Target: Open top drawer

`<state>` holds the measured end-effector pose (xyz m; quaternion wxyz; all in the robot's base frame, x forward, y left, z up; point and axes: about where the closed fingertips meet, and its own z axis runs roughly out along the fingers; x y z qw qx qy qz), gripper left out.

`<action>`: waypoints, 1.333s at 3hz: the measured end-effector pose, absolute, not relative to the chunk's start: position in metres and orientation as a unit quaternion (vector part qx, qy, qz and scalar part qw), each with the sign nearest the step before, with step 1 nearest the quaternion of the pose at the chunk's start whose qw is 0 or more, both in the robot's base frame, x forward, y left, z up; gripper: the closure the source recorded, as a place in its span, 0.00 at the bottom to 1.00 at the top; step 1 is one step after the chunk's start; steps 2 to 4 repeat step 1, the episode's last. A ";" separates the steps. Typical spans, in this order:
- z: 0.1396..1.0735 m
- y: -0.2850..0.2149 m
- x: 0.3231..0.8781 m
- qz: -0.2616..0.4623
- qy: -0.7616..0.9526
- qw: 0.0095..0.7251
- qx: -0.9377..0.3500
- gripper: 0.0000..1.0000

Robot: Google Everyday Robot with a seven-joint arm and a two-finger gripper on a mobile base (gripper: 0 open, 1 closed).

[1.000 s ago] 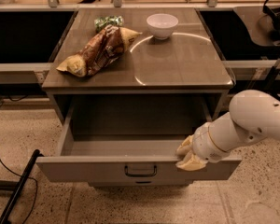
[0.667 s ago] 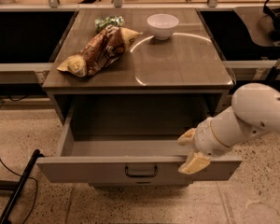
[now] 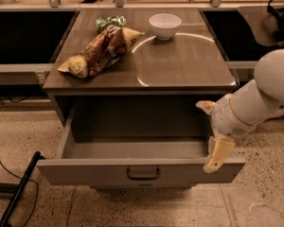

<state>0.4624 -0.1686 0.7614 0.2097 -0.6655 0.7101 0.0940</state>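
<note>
The top drawer (image 3: pixel 85 170) of the grey-beige cabinet stands pulled far out toward me. Its flat front carries a small black loop handle (image 3: pixel 143 174) at centre, and its deep grey box shows nothing inside. My gripper (image 3: pixel 212 130) hangs at the drawer's right end, above the right corner of the front. It is open and holds nothing: one tan finger (image 3: pixel 206 107) points up and left, and the other finger (image 3: pixel 218 153) hangs down over the front's top edge. The white arm (image 3: pixel 262 96) reaches in from the right.
On the cabinet top (image 3: pixel 180 65) lie a brown chip bag (image 3: pixel 102 51), a green packet (image 3: pixel 110 21) and a white bowl (image 3: pixel 164 25). Dark shelves flank the cabinet. A black rod and cable (image 3: pixel 16 193) lie on the speckled floor at left.
My gripper has come off the drawer front's right end, risen a little to the right, and its fingers have spread apart. The drawer stays pulled out.
</note>
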 end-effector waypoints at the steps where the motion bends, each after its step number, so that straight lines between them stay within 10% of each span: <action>1: 0.802 -0.178 0.470 0.056 0.704 0.218 -0.674 0.00; 4: 0.802 -0.178 0.470 0.056 0.704 0.218 -0.674 0.00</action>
